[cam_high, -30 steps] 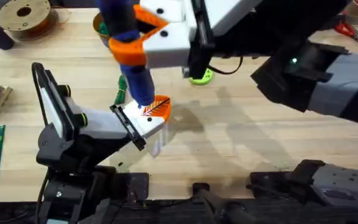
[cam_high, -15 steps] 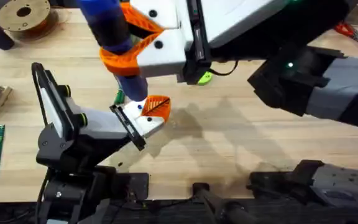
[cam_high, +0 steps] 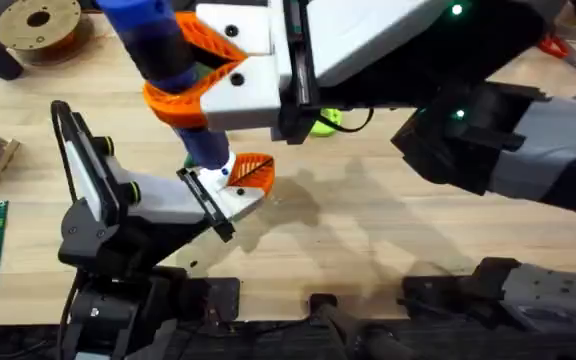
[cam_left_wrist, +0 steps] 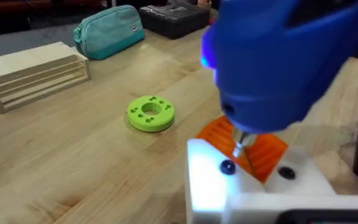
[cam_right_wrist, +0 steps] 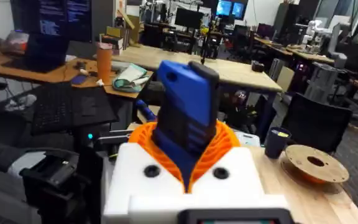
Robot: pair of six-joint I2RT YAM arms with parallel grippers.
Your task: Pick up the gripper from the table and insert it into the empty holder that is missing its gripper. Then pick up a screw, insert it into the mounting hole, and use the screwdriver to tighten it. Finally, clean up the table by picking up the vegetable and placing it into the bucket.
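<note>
right end effector [cam_high: 193,85]: clamped round the screwdriver [cam_high: 158,40]
bit: on the gripper [cam_left_wrist: 244,146]
left end effector [cam_high: 230,192]: closed, empty

Light wood table [cam_high: 388,240] — desks [cam_right_wrist: 241,71], monitors [cam_right_wrist: 225,9] behind.

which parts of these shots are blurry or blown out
Left wrist: the screwdriver is a soft blue blur up close, and the holder glares white. Overhead: the right gripper looms large and blurred. Right wrist: the room behind is soft.
</note>
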